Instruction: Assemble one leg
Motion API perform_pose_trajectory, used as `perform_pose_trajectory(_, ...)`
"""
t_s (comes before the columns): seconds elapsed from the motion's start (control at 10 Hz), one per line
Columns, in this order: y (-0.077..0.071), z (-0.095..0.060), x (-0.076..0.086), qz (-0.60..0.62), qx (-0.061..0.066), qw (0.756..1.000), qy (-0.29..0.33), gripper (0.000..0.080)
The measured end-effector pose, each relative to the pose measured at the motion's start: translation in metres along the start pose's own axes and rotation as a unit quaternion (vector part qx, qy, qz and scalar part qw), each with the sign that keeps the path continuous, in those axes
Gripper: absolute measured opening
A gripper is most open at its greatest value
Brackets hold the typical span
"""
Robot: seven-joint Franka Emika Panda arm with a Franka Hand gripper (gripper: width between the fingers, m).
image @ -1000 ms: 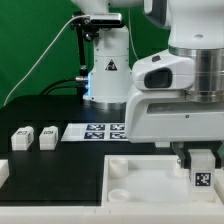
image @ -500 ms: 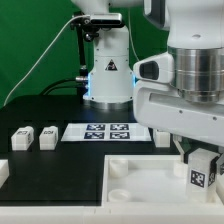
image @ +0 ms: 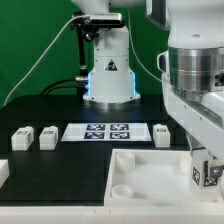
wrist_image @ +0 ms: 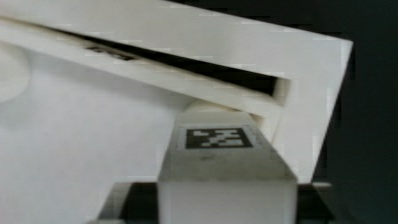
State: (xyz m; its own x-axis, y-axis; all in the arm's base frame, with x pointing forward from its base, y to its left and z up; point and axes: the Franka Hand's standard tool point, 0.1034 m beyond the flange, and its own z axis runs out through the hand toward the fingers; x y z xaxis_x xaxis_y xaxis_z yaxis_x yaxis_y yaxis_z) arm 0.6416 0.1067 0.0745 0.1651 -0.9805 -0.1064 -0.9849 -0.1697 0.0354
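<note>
A: Over the exterior view's right edge the arm [image: 195, 70] hung low, wrist pointing down and tilted, its bulk filling that side of the picture. Fingers [image: 206, 160] sat just above the white tray part [image: 150, 170] at the front.

B: Fingers state?

A: Clamped on the leg [image: 207, 172]. Small white block, tag face toward the camera, close to the picture edge. Wrist view backed it up: the leg [wrist_image: 221, 165] ran out from between the two dark pads, tag [wrist_image: 222, 138] near its far end, pads pressed on both sides.

B: Leg touching the tray?

A: Couldn't tell from outside. In the wrist view its tip reached right to the raised wall of the tray [wrist_image: 267, 70], at the corner area; contact or a small gap, unclear.

B: Rest of the tabletop?

A: Black tabletop [image: 60, 165]. Marker board [image: 105, 132] lay flat mid-scene. Two more white blocks [image: 33, 138] stood side by side to the exterior view's left of it, tags on their top and right sides. Another white block [image: 162, 133] stood just beside the board's other end, near the arm. White part [image: 3, 172] clipped at the far left edge. Robot base [image: 108, 72] stood behind the board, green backdrop behind that.

B: Tray detail?

A: Round socket [image: 122, 189] visible in its near corner, raised rim all round.
</note>
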Motion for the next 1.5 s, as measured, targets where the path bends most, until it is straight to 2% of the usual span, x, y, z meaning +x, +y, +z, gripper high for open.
perform_pose_trajectory(0.2,0.0002,0.0009,-0.0007,-0.014,0.000,1.000,0.000,0.0300)
perform_pose_trajectory(0.3,0.0002,0.0010,-0.0008,-0.039,0.000,0.999,0.000,0.0506)
perform_pose_trajectory(0.4,0.0003,0.0012,-0.0011,-0.046,-0.001,0.999,0.000,0.0506)
perform_pose_trajectory(0.5,0.0004,0.0014,-0.0005,-0.102,-0.001,0.995,0.000,0.0619)
perform_pose_trajectory(0.8,0.0007,0.0013,-0.0002,-0.301,-0.004,0.954,0.000,0.0648)
perform_pose_trajectory(1.2,-0.0008,0.0018,0.0002,-0.535,-0.010,0.845,0.001,0.0649)
perform_pose_trajectory(1.4,0.0007,0.0013,0.0019,-0.645,-0.016,0.764,-0.005,0.0649)
perform_pose_trajectory(1.5,0.0004,0.0014,0.0023,-0.679,-0.016,0.734,-0.003,0.0649)
